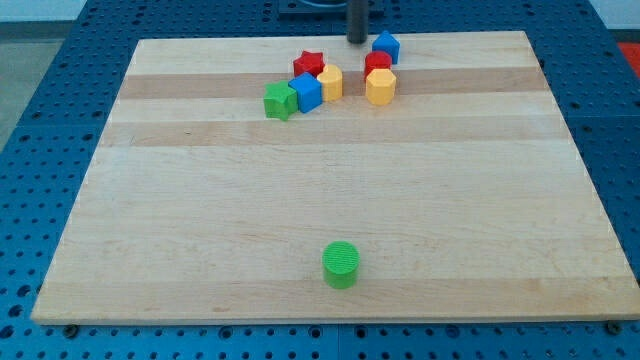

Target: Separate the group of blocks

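No legible text — no labels, numbers (or signs)

bright, even overhead light washing across wooden board (330, 190); soft short shadows sitting beneath blocks; no harsh glare showing. picture running slightly soft, grain fuzzy. dark rod (357, 20) at view's top blurring a touch near frame edge.

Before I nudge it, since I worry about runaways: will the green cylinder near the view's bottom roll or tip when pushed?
The green cylinder stands on its flat end, so it will probably slide, not roll. It looks squat, so tipping seems unlikely. Its side is round, so an off-centre push from my tip, now far off by the blue block, may glance aside.
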